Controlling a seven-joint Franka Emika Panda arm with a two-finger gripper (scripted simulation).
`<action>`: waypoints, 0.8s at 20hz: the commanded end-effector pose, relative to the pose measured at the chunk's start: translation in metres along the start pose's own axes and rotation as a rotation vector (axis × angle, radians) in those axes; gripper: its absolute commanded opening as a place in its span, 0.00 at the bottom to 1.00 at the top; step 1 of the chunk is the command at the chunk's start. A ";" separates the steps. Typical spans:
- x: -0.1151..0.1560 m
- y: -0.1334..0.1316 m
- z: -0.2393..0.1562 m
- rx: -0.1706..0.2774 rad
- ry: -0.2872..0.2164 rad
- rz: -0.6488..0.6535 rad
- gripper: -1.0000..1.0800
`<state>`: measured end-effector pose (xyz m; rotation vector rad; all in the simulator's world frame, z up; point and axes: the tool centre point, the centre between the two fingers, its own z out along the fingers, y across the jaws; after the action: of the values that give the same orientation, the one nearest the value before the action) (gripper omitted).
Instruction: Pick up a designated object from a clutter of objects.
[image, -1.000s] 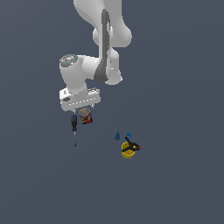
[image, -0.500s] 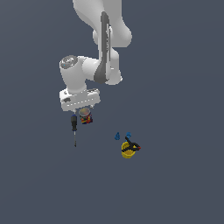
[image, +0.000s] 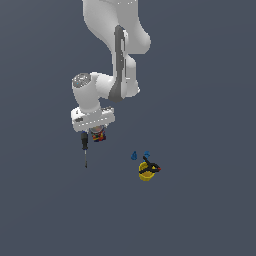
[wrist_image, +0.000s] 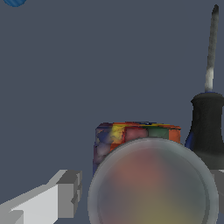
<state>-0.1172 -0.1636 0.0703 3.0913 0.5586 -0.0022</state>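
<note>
The multicoloured can (image: 99, 136) stands on the dark floor directly under my hand. In the wrist view its grey lid and blocky label (wrist_image: 135, 135) fill the space between my fingers. My gripper (image: 96, 133) is open, lowered around the can, with one finger (wrist_image: 65, 194) beside it and a small gap between them. The other finger is mostly hidden behind the lid. The black-handled screwdriver (image: 85, 149) lies close beside the can, and its handle (wrist_image: 208, 127) shows in the wrist view.
A yellow cup with a black clamp (image: 146, 171) sits toward the exterior view's right. Two tiny blue pieces (image: 134, 156) lie just beyond it, and one blue piece (wrist_image: 15, 2) shows in the wrist view.
My hand has moved down a little over the can. The can, the screwdriver and the cup have not moved.
</note>
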 end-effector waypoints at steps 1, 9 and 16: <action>0.000 0.000 0.006 -0.001 0.001 0.000 0.96; 0.000 0.000 0.008 -0.001 0.001 0.000 0.00; 0.000 0.001 0.007 -0.001 0.002 0.001 0.00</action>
<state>-0.1172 -0.1644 0.0631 3.0909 0.5569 0.0008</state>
